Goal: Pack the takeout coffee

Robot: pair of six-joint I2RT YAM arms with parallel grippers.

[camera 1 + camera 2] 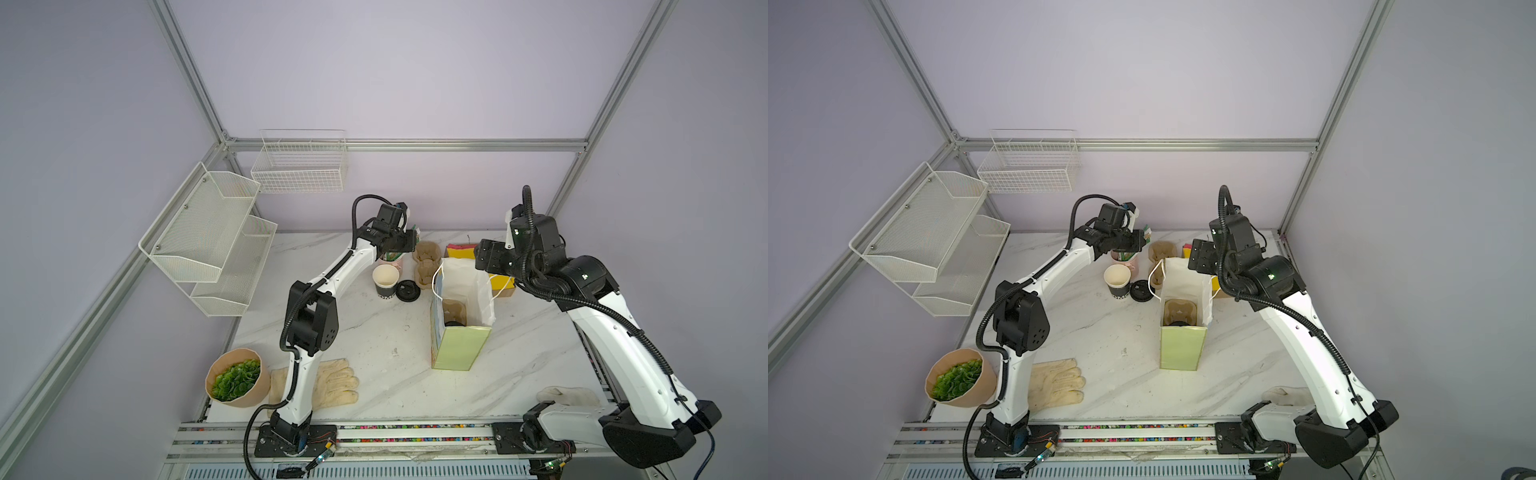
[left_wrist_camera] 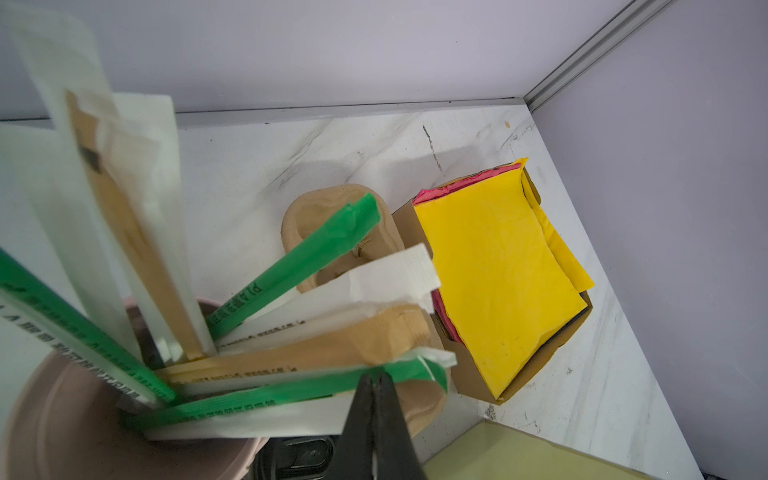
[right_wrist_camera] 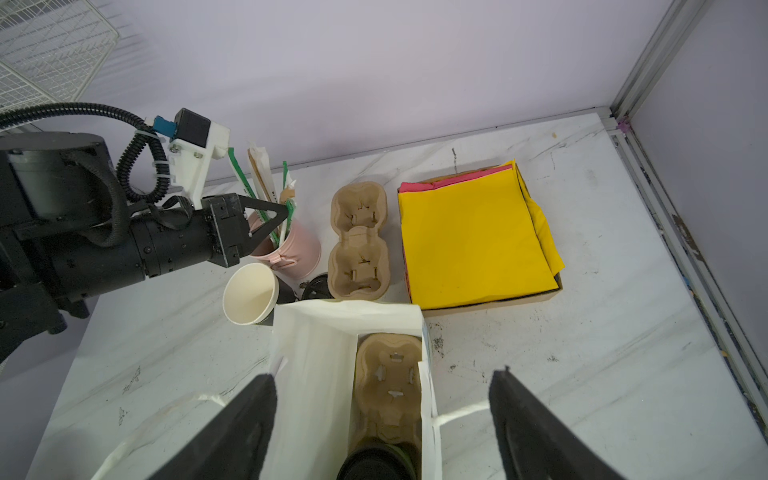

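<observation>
Near the middle at the back of the table there's a pink plastic cup (image 3: 299, 249) stuffed with wrapped straws, and the left gripper (image 2: 375, 376) has its jaws together, looks like it's pinching the end of a green paper-wrapped straw (image 2: 266, 399) that leans out of it. Next over: an open black paper cup with white lettering (image 1: 385, 282), a loose round black plastic lid (image 1: 406, 290) just beside it, then an empty brown moulded-pulp cup carrier (image 3: 359, 241)

The takeout coffee (image 3: 374, 461) is already down in the tall paper bag, light green outside and white inside (image 1: 457, 347), sitting in a second pulp carrier (image 3: 388, 411) at the bottom. Only its black lid really shows

The right gripper (image 3: 385, 373) hangs over the bag mouth, jaws wide apart, holding nothing. Right of that is a shallow cardboard box (image 3: 519, 298) of yellow and pink napkins

Handling guess: it's a light paper cup with a soft wall that'll crush if squeezed hard, and the press-on lid could pop. Can't tell if it's full. I'd grip the wall just under the lid rim, gently, and keep it upright, never by the lid alone
</observation>
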